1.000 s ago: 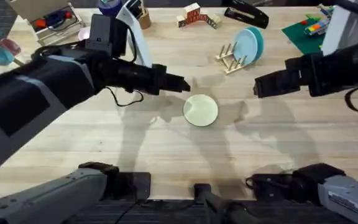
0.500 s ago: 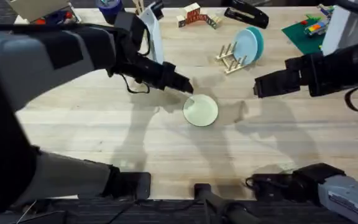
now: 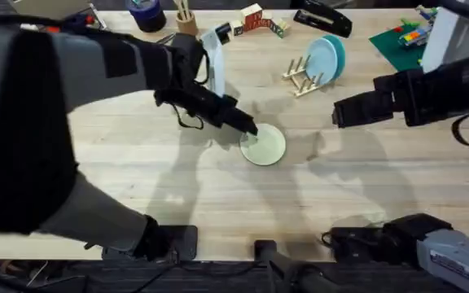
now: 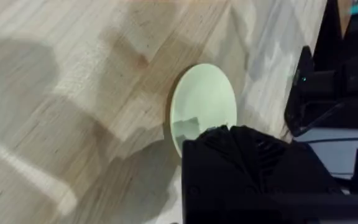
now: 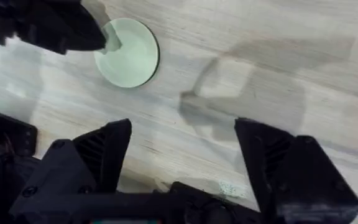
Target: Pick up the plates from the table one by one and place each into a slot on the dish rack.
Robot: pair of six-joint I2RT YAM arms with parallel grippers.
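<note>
No text, label or number can be read on anything here (the print on the arm's sticker is too blurred).

Bare table lies open around the left pincer; only the cream plate sits under its tip.

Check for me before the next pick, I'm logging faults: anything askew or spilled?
Nothing stands out. The cream plate lies flat on the table; the blue plate stands in the dish rack.
</note>
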